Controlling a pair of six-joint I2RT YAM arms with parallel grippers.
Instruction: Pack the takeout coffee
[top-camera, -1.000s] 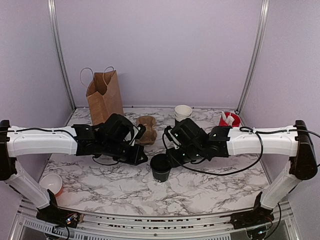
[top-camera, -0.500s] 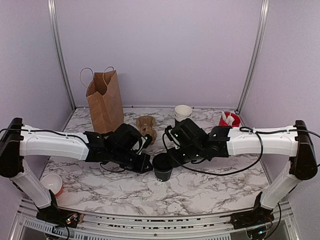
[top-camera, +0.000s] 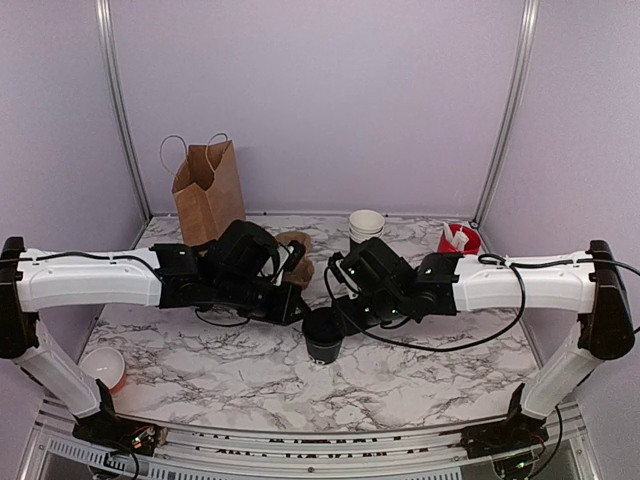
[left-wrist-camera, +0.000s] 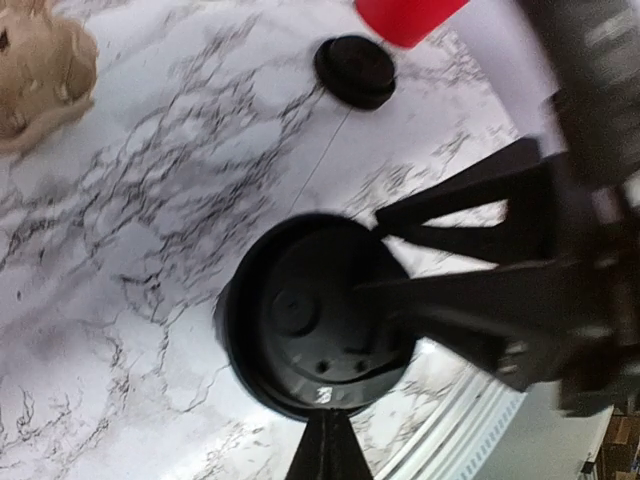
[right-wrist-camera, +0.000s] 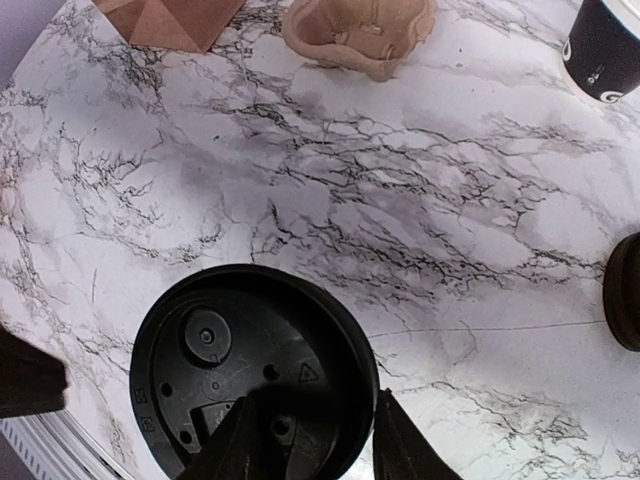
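Well to the left, at the back of the marble table (top-camera: 430, 360), the brown paper bag (top-camera: 208, 195) stands upright with its mouth open; judging by the task, that is where the drink must end up. Coming inward, the left gripper (left-wrist-camera: 325, 440) has its fingers pressed together, and the tip sits at the near edge of the cup's black lid (left-wrist-camera: 310, 320); it pinches nothing that can be seen.

At the centre, between the two wrists and well short of the bag, the takeout coffee (top-camera: 322, 338) stands upright on the table. It is likely a thin paper cup: light if empty, top-heavy and sloshing if filled, and soft enough to buckle under a hard squeeze. The plastic lid looks stiff but only snapped on, so lifting by it risks popping it off. The safer hold is probably across the cup wall just beneath the lid rim, where the rolled lip stiffens the paper, with gentle pressure and the cup kept level.

Just to the right, the right gripper (right-wrist-camera: 318, 410) has its fingers partly spread, one over the lid and one outside its rim; whether they touch it cannot be told. Farther right, a loose lid (left-wrist-camera: 355, 70) lies flat on the table, apart from the cup.
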